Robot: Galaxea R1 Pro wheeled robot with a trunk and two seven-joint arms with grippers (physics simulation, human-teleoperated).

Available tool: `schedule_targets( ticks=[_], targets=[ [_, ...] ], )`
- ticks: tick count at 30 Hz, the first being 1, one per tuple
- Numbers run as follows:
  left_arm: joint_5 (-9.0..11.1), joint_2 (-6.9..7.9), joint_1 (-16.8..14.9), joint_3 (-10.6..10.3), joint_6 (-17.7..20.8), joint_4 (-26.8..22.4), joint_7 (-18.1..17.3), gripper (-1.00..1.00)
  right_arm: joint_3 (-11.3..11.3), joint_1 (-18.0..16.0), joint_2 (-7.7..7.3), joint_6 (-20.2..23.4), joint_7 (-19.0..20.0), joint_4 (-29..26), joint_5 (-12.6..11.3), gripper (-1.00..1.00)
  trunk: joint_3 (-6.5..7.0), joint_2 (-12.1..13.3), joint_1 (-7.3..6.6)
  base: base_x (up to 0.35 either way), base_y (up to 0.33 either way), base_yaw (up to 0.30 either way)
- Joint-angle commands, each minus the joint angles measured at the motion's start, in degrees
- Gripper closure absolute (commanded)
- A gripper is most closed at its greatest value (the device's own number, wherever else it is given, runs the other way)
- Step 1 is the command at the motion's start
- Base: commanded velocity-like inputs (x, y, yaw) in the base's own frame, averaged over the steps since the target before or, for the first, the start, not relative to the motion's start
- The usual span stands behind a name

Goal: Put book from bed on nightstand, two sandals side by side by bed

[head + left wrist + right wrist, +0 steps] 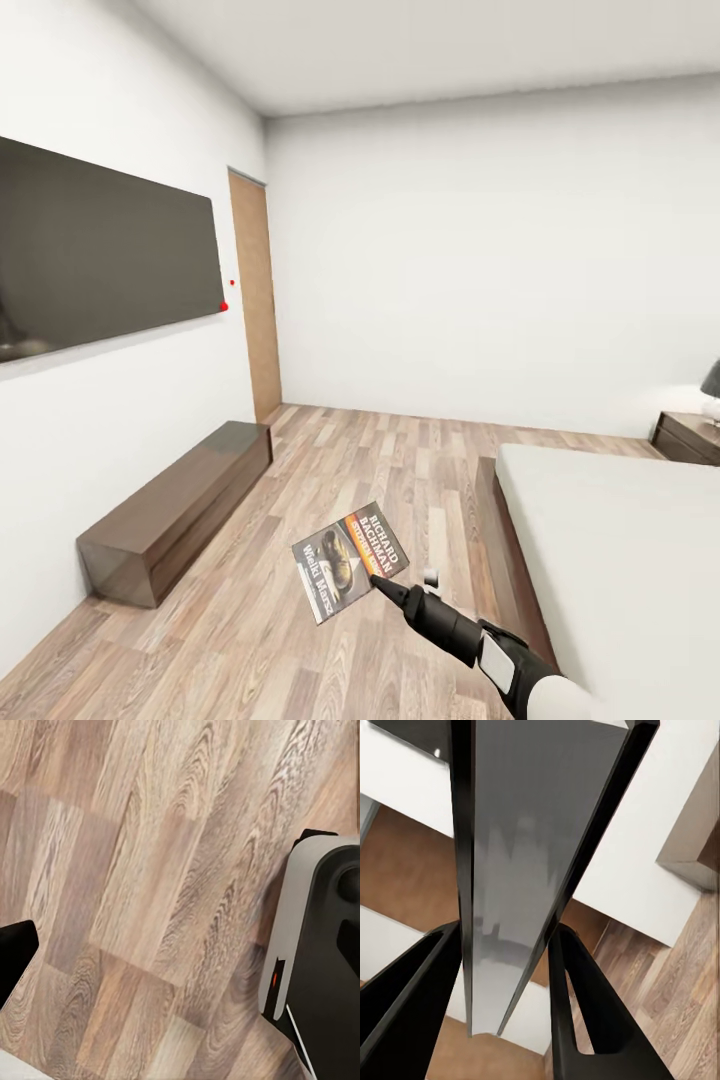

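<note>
My right gripper (pixel 383 584) is shut on the lower corner of the book (pixel 349 562) and holds it tilted in the air over the wood floor, left of the bed (pixel 620 560). The cover is dark with an orange band and white lettering. In the right wrist view the book (pixel 517 862) runs edge-on between the two black fingers (pixel 585 1005) of the right gripper (pixel 502 982). A nightstand (pixel 688 437) of dark wood stands at the far right beside the bed. One dark finger (pixel 15 956) of my left gripper sits far out over bare floor. The sandals are out of view.
A long low dark-brown bench (pixel 180 510) stands against the left wall under a large black screen (pixel 100 250). A wooden door (pixel 255 290) is in the far left corner. Plank floor (pixel 400 470) lies between bench and bed. Part of my own body (pixel 322 945) is near the left wrist.
</note>
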Motion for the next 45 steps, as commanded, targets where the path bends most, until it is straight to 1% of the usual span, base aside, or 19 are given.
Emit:
schedule_targets(
  ticks=[1,7,12,19,30,36,45],
  targets=[
    [0.4,0.0,0.02,-0.51,-0.23,0.04,0.13,-1.0,0.02,0.0,0.02,0.6,0.04,-0.03,-0.57,1.0,0.0,-0.03,0.02,0.0,0.0,-0.272],
    [0.36,0.01,0.02,-0.51,-0.2,0.04,0.13,-1.0,0.0,0.0,0.01,0.6,0.04,-0.03,-0.57,1.0,0.0,-0.03,0.02,0.0,0.0,-0.24],
    [0.35,0.01,0.02,-0.54,-0.19,0.04,0.12,-1.0,0.01,0.0,0.0,0.6,0.01,-0.03,-0.57,1.0,0.0,-0.03,0.02,0.012,0.013,-0.098],
    [0.29,0.02,0.02,-0.5,-0.16,0.04,0.12,-1.0,0.01,0.01,0.04,0.6,0.01,-0.03,-0.57,1.0,0.0,-0.03,0.02,0.124,0.122,-0.027],
    [0.25,0.02,0.02,-0.55,-0.1,0.04,0.12,-1.0,0.03,0.01,0.06,0.6,0.03,-0.03,-0.49,1.0,0.0,-0.03,0.02,0.226,0.179,-0.005],
    [0.24,0.0,0.02,-0.51,-0.15,0.04,0.12,-1.0,0.0,0.05,0.01,0.59,0.04,0.06,-0.46,1.0,0.0,-0.03,0.02,0.174,0.067,-0.001],
    [0.26,0.01,0.02,-0.48,-0.18,0.04,0.12,-1.0,0.0,1.22,-0.1,0.6,0.08,0.91,-0.48,1.0,0.0,-0.03,0.02,0.041,0.014,0.0]
  ],
)
